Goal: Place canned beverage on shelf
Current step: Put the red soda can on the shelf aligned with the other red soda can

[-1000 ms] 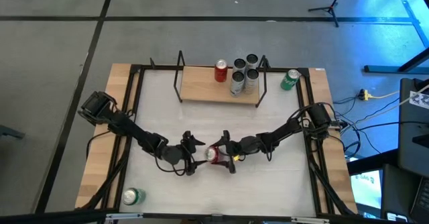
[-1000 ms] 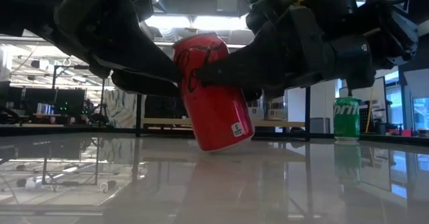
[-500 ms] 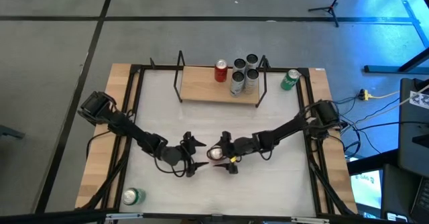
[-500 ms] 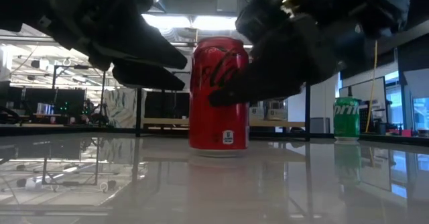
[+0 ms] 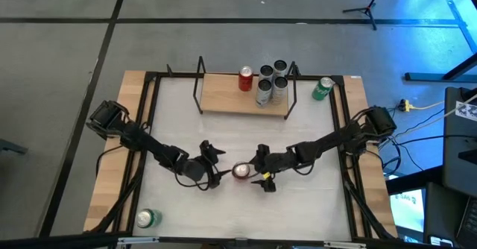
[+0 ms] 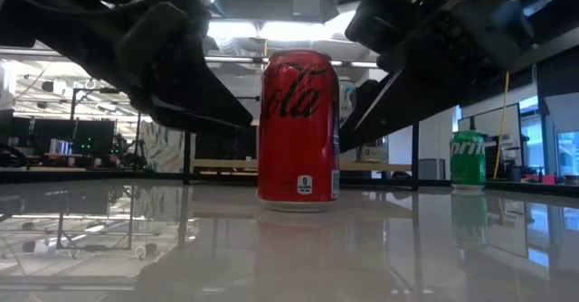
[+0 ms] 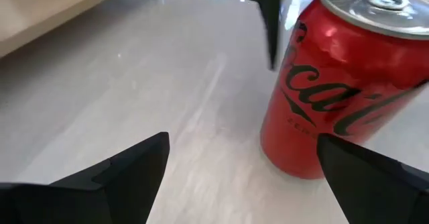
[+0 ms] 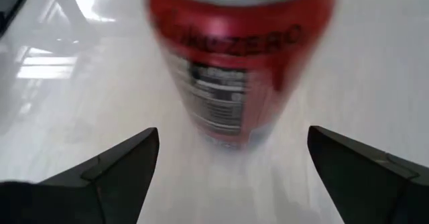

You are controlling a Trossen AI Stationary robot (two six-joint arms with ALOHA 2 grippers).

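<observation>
Red can [image 6: 298,130] stands upright on white desk [image 5: 223,141], mid-front, well apart from shelf [image 5: 242,100]; left hand [image 5: 214,168] and right hand [image 5: 260,171] flank it, both open, gripping nothing, fingers clear of can

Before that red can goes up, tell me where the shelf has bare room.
The shelf is bare along its left stretch, from its left post to the red can on the shelf. Its right end is crowded by the silver cans. The red can on the table stands upright between the open left gripper and right gripper.
</observation>
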